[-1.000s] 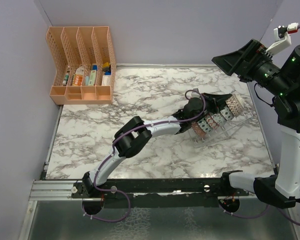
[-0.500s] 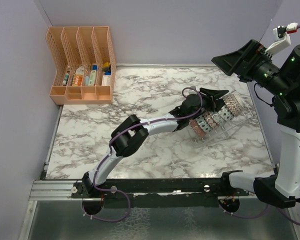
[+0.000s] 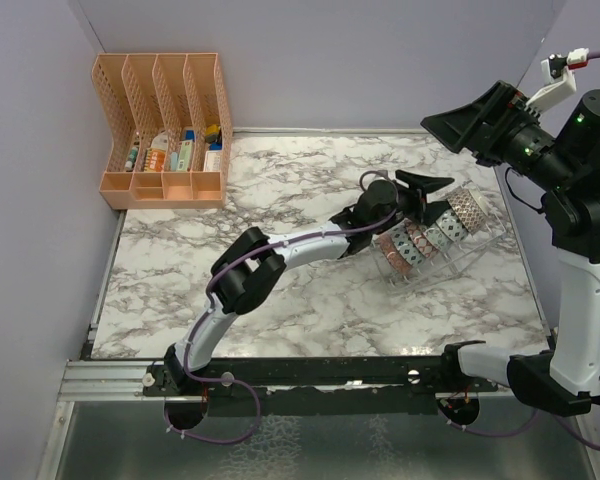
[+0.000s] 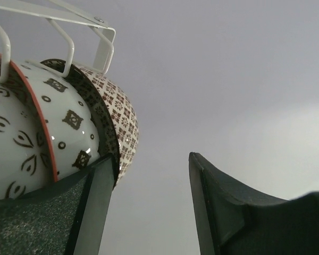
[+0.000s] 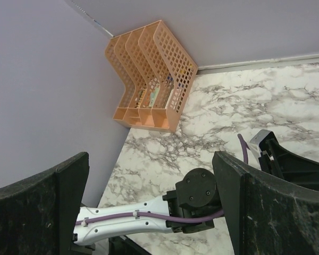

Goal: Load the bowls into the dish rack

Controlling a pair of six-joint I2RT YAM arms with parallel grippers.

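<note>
While left pincer sits released and empty, bowls stand in dish rack just beside one finger; withdraw straight back, no sideways drift. Right pincer released, well above tabletop.

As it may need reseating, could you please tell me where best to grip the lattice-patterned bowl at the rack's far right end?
Probably its upper rim, coming from above. The lattice-patterned bowl stands on edge in the dish rack, pressed against the next bowl, so only its top edge and outer face are exposed for a pinch.
</note>
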